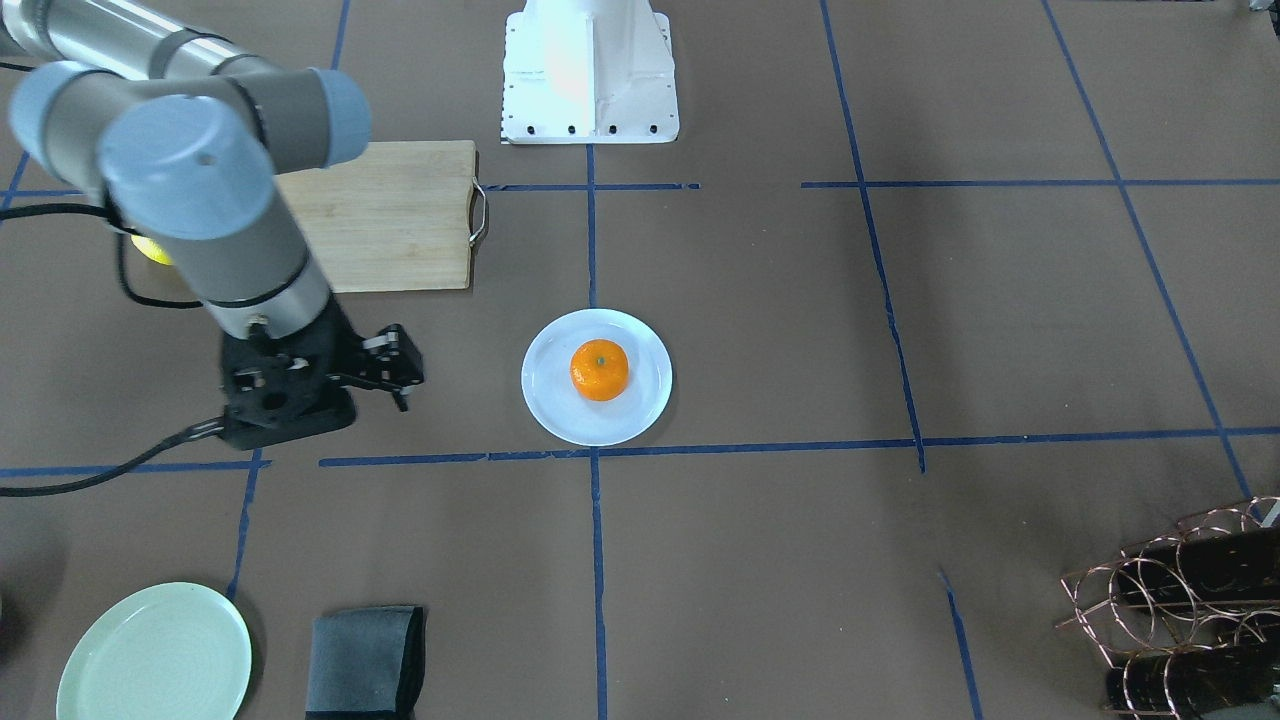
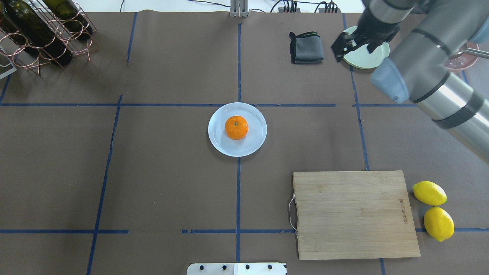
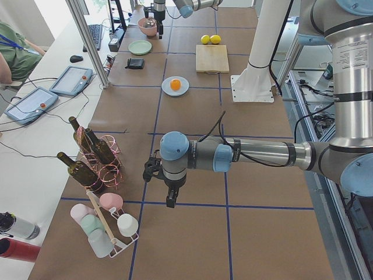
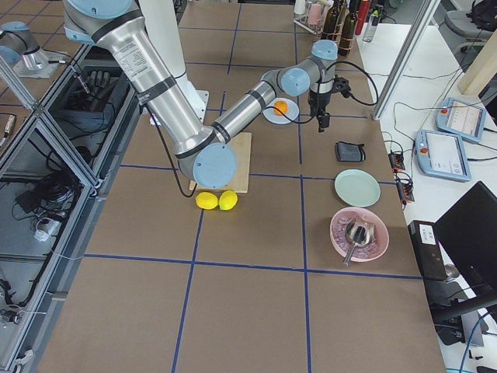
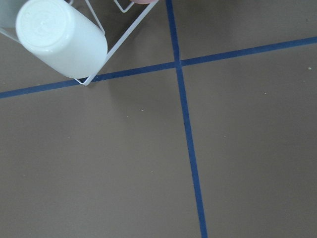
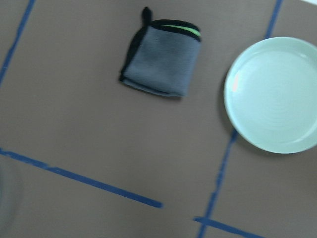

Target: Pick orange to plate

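Note:
The orange [image 2: 236,127] rests in the middle of the pale bluish-white plate [image 2: 253,143] at the table's centre; the front view shows the same orange [image 1: 599,370] on its plate [image 1: 553,400]. My right gripper [image 2: 353,52] hangs empty and open above the table, away from the plate and towards the grey cloth and the green plate; the front view places this gripper [image 1: 404,374] to the plate's left. My left gripper [image 3: 169,200] appears only in the left side view, near the cup rack, and it is open and empty.
A folded grey cloth [image 2: 306,47] and a pale green plate [image 6: 275,94] lie at the far right. A wooden cutting board [image 2: 353,214] sits beside two lemons [image 2: 433,210]. A wine-bottle rack [image 2: 38,30] stands far left. A white cup [image 5: 60,37] hangs on a wire rack.

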Robot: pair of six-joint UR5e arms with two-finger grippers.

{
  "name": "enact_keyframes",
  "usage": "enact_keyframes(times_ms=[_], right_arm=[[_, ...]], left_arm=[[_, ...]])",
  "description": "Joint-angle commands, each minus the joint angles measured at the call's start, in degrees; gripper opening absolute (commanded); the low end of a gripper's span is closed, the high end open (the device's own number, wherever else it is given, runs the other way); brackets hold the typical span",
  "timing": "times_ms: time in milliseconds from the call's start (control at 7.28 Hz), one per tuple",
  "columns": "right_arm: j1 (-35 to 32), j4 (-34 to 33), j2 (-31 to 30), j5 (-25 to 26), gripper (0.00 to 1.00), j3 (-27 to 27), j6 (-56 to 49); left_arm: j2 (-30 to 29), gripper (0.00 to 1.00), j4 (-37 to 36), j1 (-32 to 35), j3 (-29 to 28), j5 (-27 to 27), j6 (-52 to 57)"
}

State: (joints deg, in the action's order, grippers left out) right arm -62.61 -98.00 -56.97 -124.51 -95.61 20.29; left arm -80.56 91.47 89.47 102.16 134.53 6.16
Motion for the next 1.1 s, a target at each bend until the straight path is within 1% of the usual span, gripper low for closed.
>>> enact_keyframes(times_ms=[0, 137, 275, 412, 550, 687, 824, 962], right_arm=[[-13.71, -8.3, -5.07, -4.5, 1.0, 0.68, -23.63], [-17.68, -11.65, -7.17, -4.51, 1.0, 0.69, -28.5], [-20.5, -10.64, -13.81, -4.34, 1.0, -0.09, -29.77], [-23.75, -4.1, -22.31, -4.07, 1.0, -0.71, -30.05], [-24.91, 5.19, -31.45, -4.07, 1.0, -0.37, -29.61], [-26.66, 13.28, -37.19, -4.07, 1.0, 0.24, -29.17], [-28.34, 15.71, -39.95, -4.51, 1.0, 0.16, -29.6], [-28.61, 15.65, -40.5, -6.69, 1.0, 0.51, -29.78]], left_arm=[[0.23, 1.0, 0.03, 0.0, 0.24, 1.26, 0.08], [0.23, 1.0, 0.03, 0.0, 0.15, 1.35, 0.08], [0.23, 1.0, 0.03, 0.0, 0.15, 1.52, 0.08], [0.23, 1.0, 0.03, 0.0, 0.24, 1.52, 0.08], [0.23, 1.0, 0.03, 0.09, 0.41, 1.52, 0.08], [0.23, 1.0, 0.03, 0.09, 0.76, 1.52, 0.08], [0.67, 1.0, 0.03, 0.09, 0.76, 1.52, 0.17], [0.76, 1.0, 0.11, 0.09, 0.76, 1.43, 0.17]])
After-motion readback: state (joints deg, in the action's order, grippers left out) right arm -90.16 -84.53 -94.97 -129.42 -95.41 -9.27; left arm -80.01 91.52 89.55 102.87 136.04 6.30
